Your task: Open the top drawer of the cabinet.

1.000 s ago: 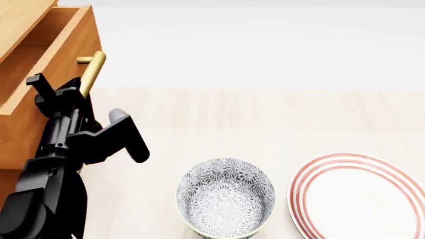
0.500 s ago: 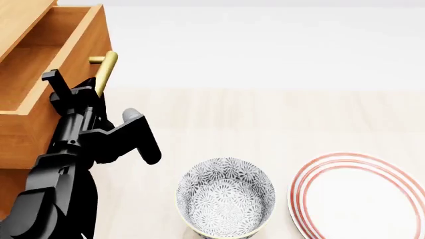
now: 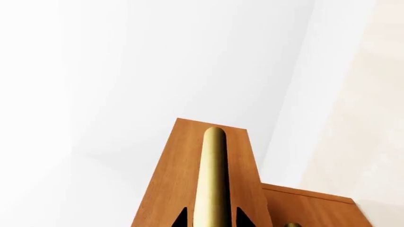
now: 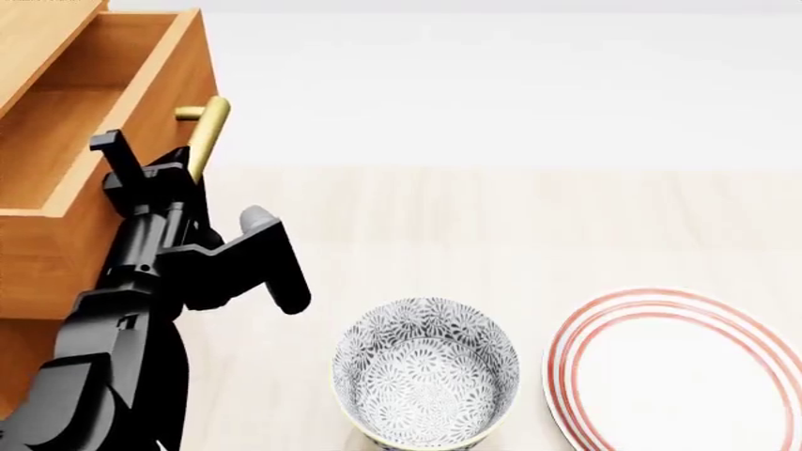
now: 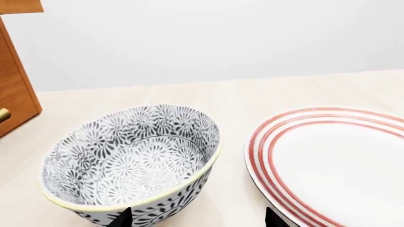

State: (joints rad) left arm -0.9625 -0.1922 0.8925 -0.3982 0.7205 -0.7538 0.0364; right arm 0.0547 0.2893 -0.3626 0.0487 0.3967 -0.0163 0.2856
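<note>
Left wrist view: the left hand pinches the brass bar handle on the orange-brown wooden top drawer. The rigid bar is the sensible hold.

Head view: at far left, the top drawer juts from the orange-brown wooden cabinet; a stiff box, likely sliding straight.

Right wrist view: the right hand's state cannot be told; near it a grey floral-patterned ceramic bowl rests on the pale tabletop.
</note>
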